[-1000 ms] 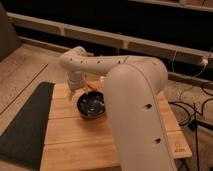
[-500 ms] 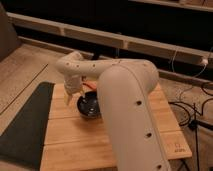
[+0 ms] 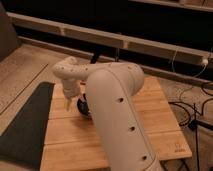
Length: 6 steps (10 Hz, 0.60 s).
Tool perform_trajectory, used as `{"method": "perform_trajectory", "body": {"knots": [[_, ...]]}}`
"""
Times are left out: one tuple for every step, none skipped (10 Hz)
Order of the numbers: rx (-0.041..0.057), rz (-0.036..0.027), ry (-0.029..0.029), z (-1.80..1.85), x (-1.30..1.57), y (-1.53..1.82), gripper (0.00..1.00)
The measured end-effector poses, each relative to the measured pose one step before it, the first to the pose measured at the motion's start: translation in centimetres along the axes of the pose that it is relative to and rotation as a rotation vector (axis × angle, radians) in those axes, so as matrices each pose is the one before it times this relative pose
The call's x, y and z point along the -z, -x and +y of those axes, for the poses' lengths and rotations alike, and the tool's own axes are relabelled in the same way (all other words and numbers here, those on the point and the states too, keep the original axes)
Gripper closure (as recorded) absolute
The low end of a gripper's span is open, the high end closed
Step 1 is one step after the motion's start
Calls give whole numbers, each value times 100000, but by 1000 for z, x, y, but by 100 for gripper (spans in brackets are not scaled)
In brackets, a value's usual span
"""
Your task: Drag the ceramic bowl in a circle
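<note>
The gripper (image 3: 68,102) stood part open, holding nothing I could see. The ceramic bowl (image 3: 83,107) sat just beside it, toward the arm (image 3: 117,110). Dragging well probably needed low, steady, slow contact on the rim.

1. Dim, warm indoor light, probably from overhead.
2. Gripper (image 3: 68,105) hangs over the left part of the wooden table (image 3: 160,107). Its fingers (image 3: 66,103) are lit pale tan.
3. White arm (image 3: 117,110), right of the fingers, is brightest, with mild glare on its shell.
4. Ceramic bowl (image 3: 83,108), just right of the fingers, is lost in the arm's shadow.
5. Behind the fingers the background is light tan.
6. Dark mat (image 3: 25,122), left of the fingers, shows no detail.
</note>
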Motion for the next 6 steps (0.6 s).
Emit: {"method": "perform_trajectory", "body": {"knots": [[-914, 4338, 560, -142, -1375, -256, 35], [-515, 2940, 898, 14, -1093, -27, 37], [-174, 2618, 955, 54, -1129, 165, 45], [601, 1518, 680, 153, -625, 581, 61], [268, -148, 105, -63, 33, 295, 68], [1032, -1043, 147, 331, 272, 674, 79]]}}
